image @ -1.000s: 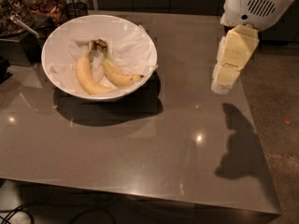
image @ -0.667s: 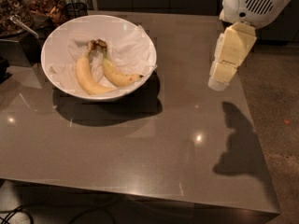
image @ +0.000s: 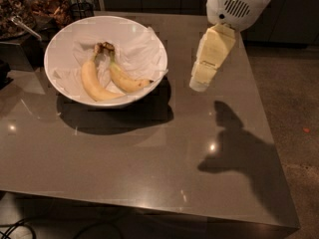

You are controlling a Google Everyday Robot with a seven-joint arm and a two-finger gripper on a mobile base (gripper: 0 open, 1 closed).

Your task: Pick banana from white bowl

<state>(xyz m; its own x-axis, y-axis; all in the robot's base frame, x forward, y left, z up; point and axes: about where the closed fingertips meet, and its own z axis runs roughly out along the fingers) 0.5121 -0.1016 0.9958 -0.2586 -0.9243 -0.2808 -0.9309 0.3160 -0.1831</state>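
Hanging tip-down over the bare tabletop, the gripper (image: 199, 85) holds nothing, and from this angle I cannot tell how far it is open. It sits to the right of the white bowl (image: 60, 39), clear of its rim and above the table (image: 149, 158), where it throws a dark shadow (image: 239, 148) on the near right. Its cream body slopes up and to the right into the white wrist housing (image: 237, 4) at the far right, so the tool points down and slightly left, toward the bowl. The banana (image: 127, 82) lies inside the bowl on the crumpled paper lining (image: 142, 49), its greenish neck at the far side and its dark tip toward the right rim. Its stem end lies close against that of the paler banana (image: 92, 83) on its left, and the two bodies spread apart toward the near side. I judge the fruit light, firm enough to lift but easy to bruise, with a smooth skin that may roll on loose paper. The best hold looks to be across the thick middle of the curve, away from the crowded stems, with gentle pressure. The bowl's high wall probably calls for a steep approach from above.
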